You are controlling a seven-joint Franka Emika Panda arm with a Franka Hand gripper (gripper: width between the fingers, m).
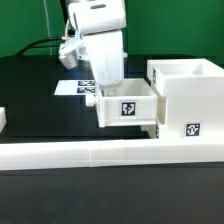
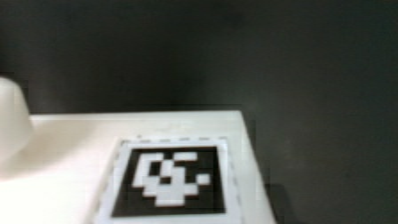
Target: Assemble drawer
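Observation:
In the exterior view a small open-top white tray [image 1: 126, 108] with a square tag on its front hangs above the table, its right end against the large boxy housing [image 1: 188, 95]. My gripper [image 1: 104, 88] comes down from above onto the tray's left rim and grips it; the fingertips are hidden by the tray wall. The housing stands at the exterior view's right with its own tag low on the front. The wrist view shows a white tagged surface [image 2: 71, 135] with a blurred tag [image 2: 173, 175] close below the camera. No fingers show there. A second tray is out of view.
A long low white wall [image 1: 100, 155] runs across the front of the black table. The marker board [image 1: 72, 87] lies flat behind my arm. A small white piece [image 1: 2, 120] shows at the exterior view's left edge. A green backdrop stands behind.

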